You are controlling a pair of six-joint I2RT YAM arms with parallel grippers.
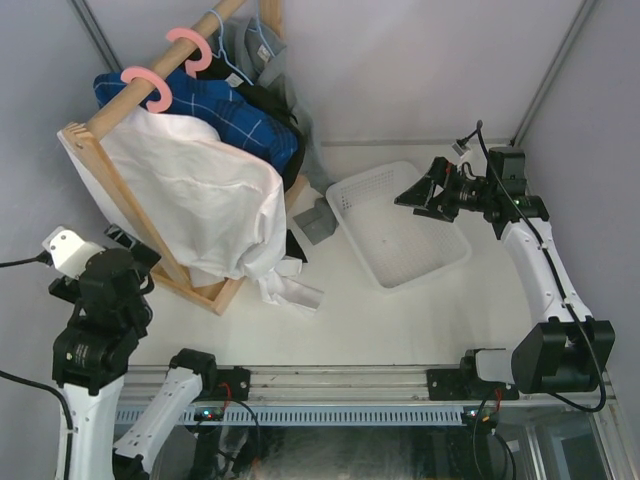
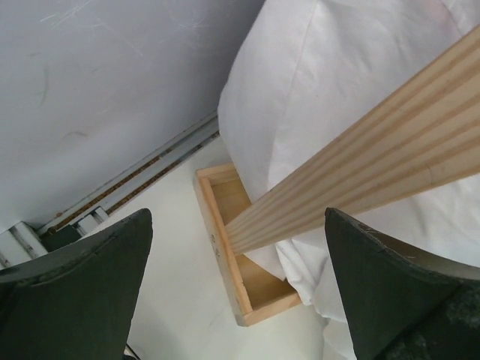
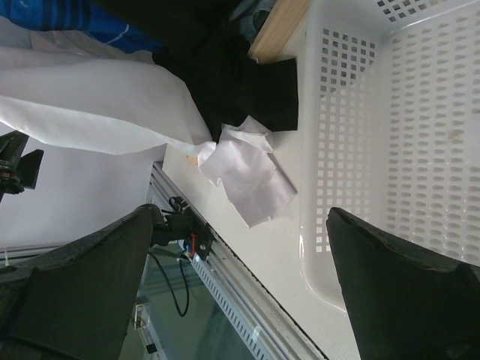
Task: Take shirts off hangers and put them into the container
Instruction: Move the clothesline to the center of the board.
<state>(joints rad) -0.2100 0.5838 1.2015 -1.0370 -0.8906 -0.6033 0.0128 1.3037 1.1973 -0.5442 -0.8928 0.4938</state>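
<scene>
Four shirts hang on the wooden rack (image 1: 120, 105): a white shirt (image 1: 200, 195) in front, then a blue plaid one (image 1: 235, 115), a black one (image 1: 280, 110) and a grey one (image 1: 262, 50). Two pink hanger hooks (image 1: 150, 88) (image 1: 192, 45) and two light-blue wire hangers (image 1: 228, 58) sit on the rail. The white perforated container (image 1: 400, 228) lies right of the rack. My left gripper (image 1: 138, 250) is open beside the rack's near leg (image 2: 360, 150), with the white shirt (image 2: 330, 67) just beyond. My right gripper (image 1: 415, 200) hovers open over the container's far right edge (image 3: 420, 112).
The rack's wooden base frame (image 2: 225, 247) rests on the table under the left gripper. A white sleeve (image 3: 247, 180) and black cloth (image 3: 232, 82) trail onto the table between rack and container. Grey walls close in at the left and back; a metal rail (image 1: 330, 378) runs along the near edge.
</scene>
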